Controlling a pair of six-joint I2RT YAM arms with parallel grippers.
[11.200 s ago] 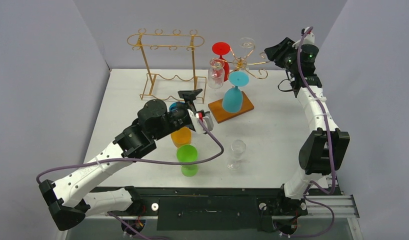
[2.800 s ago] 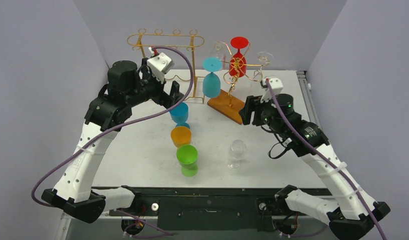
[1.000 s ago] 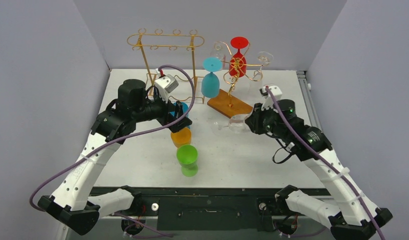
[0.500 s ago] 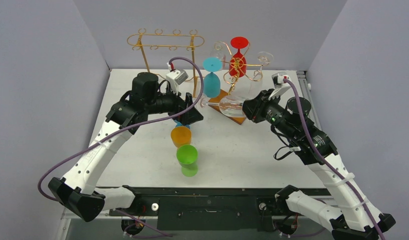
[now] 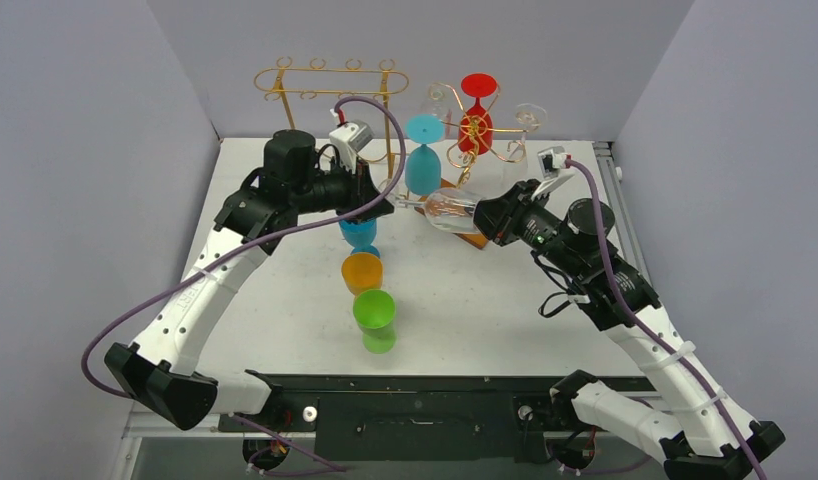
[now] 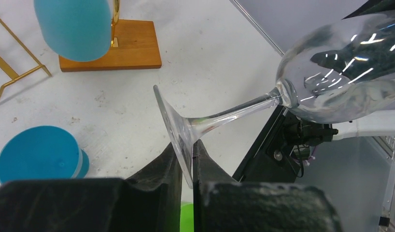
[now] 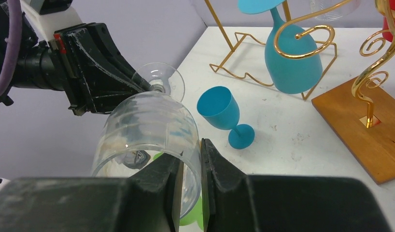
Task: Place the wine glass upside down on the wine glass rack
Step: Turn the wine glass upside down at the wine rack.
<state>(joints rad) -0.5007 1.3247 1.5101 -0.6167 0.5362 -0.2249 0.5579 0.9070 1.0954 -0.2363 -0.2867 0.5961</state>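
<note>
Since half a second ago, your left gripper (image 5: 384, 207) has swung in, and its fingers now sit narrow on the foot's edge of the clear wine glass (image 5: 448, 210). The glass has tipped nearly level and hangs in mid-air just in front of the wine glass rack (image 7: 360, 140). Your right gripper (image 7: 188, 158) pinches the bowl's rim, one finger inside. With both ends held, this looks like a handover. Once the right lets go, the foot grip should let you hang the glass bowl-down.
</note>
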